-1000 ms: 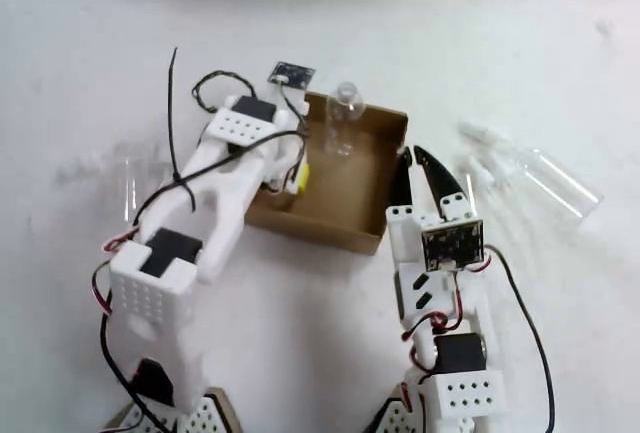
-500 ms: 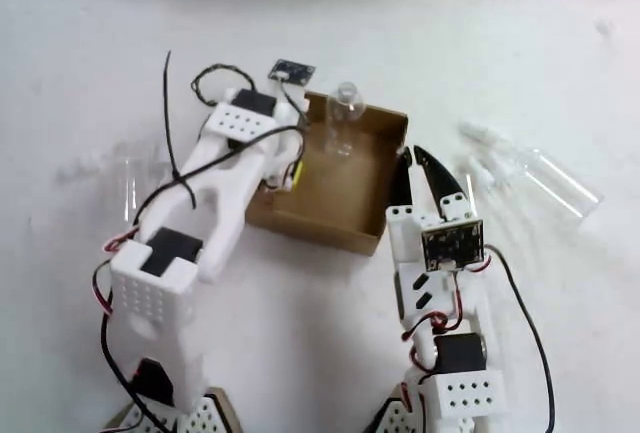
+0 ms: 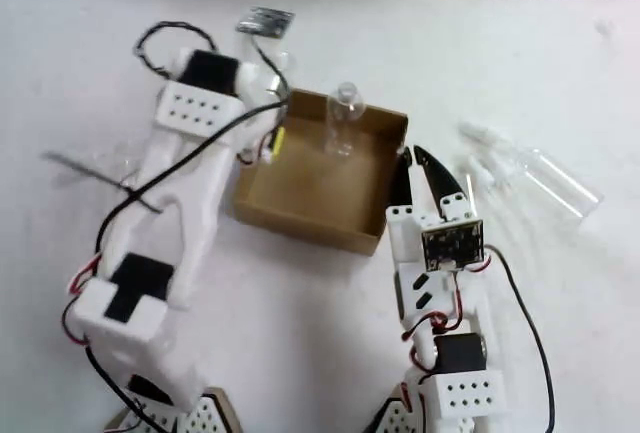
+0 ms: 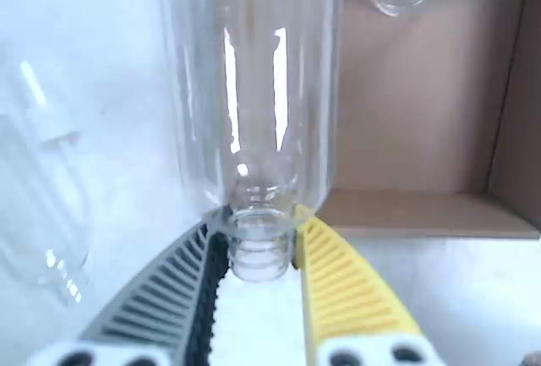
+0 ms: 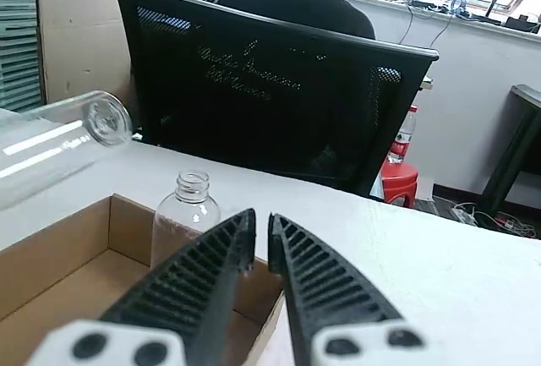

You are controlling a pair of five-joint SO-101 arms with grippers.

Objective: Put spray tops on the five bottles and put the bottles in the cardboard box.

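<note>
A clear bottle (image 4: 254, 87) with no spray top is pinched at its neck by the left hand (image 4: 258, 248). The grey finger sits on one side of the threads and the yellow finger on the other. This bottle hangs above the counter (image 3: 300, 353), just outside the left wall of the box (image 3: 305, 228). In the right wrist view it (image 5: 59, 146) lies roughly level, higher than the box rim, with its round base turned toward the box.

The box is open-topped brown cardboard. A second bottle (image 3: 343, 118) stands upright inside it against the far wall, its neck open and uncapped; the right wrist view shows it (image 5: 184, 214) just beyond the dark fingers.

The right hand (image 3: 411, 153) sits just beside the box's right wall, outside it. Its two black fingers are slightly open with a narrow gap between them (image 5: 260, 218), and they hold nothing.

Right of the box, well apart from it, a third bottle (image 3: 555, 181) lies on its side. A few small spray tops (image 3: 482, 138) lie between that bottle and the box. Left of the box, a faint fourth bottle (image 3: 125, 168) lies on the counter, partly behind the left arm (image 3: 170, 183), whose white body runs along the box's left side.
</note>
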